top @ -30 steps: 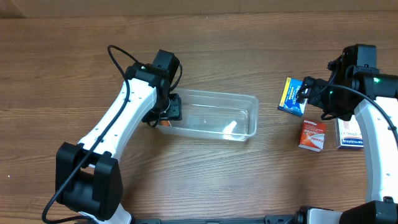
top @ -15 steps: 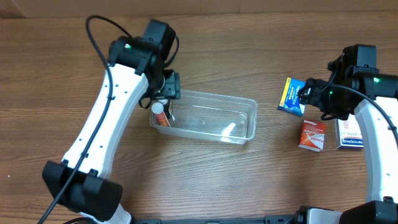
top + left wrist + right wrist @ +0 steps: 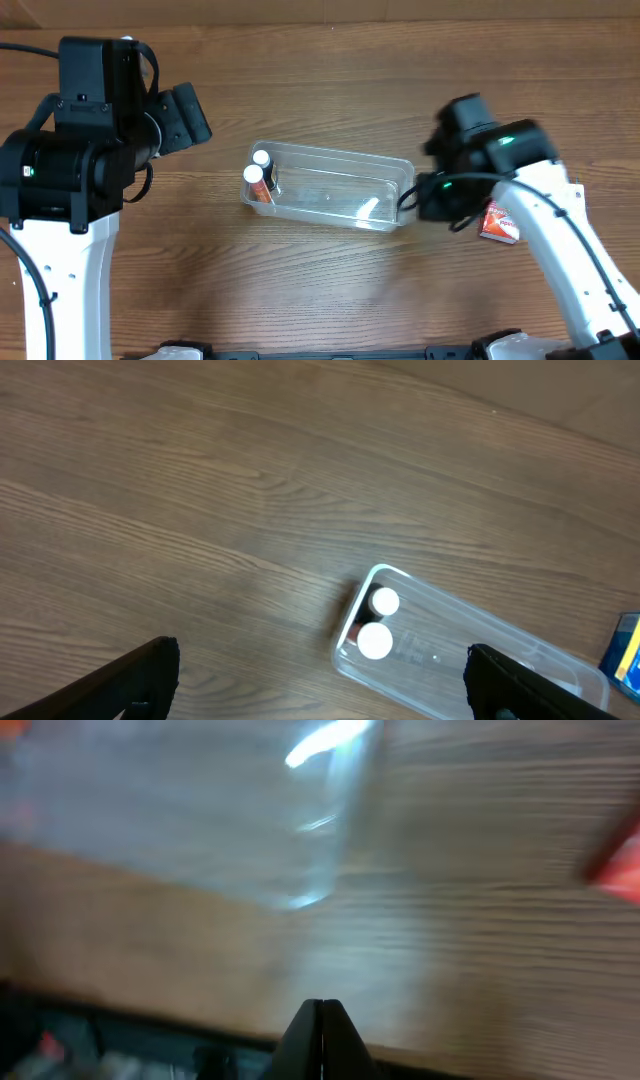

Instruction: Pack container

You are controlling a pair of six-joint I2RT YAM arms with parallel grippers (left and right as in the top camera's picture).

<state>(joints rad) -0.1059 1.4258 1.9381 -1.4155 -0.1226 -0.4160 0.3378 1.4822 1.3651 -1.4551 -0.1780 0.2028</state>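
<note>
Your table (image 3: 300,290) is a brown wood-grain top that fills nearly all of every view. A pale strip runs along its far edge. The right wrist view shows a dark, blurred band past one edge, and you cannot make out what is in it.

Your left arm (image 3: 80,160) is raised over the left side of the table, well apart from the container (image 3: 340,190). Your right arm (image 3: 555,225) reaches in from the right side.

The container lies about midway between the far and near edges and midway between the left and right edges. Its long sides run left to right. It is clear, upright and open on top.

Your left gripper (image 3: 322,655) is spread wide with nothing in it. Its dark fingers (image 3: 140,680) sit at the bottom corners of the wrist view, with the container's left end in sight between them. Your right gripper (image 3: 322,1020) is just beside the container's right end, and you cannot tell whether it touches the wall. Its fingertips meet in a point with nothing between them, though that view is blurred.

Two white-capped bottles stand upright at the container's left end. The far bottle (image 3: 262,158) and the near bottle (image 3: 254,174) are side by side.

A red box (image 3: 503,225) lies toward the right edge, partly under your right arm. A sliver of a blue box (image 3: 626,660) shows past the container's right end.
</note>
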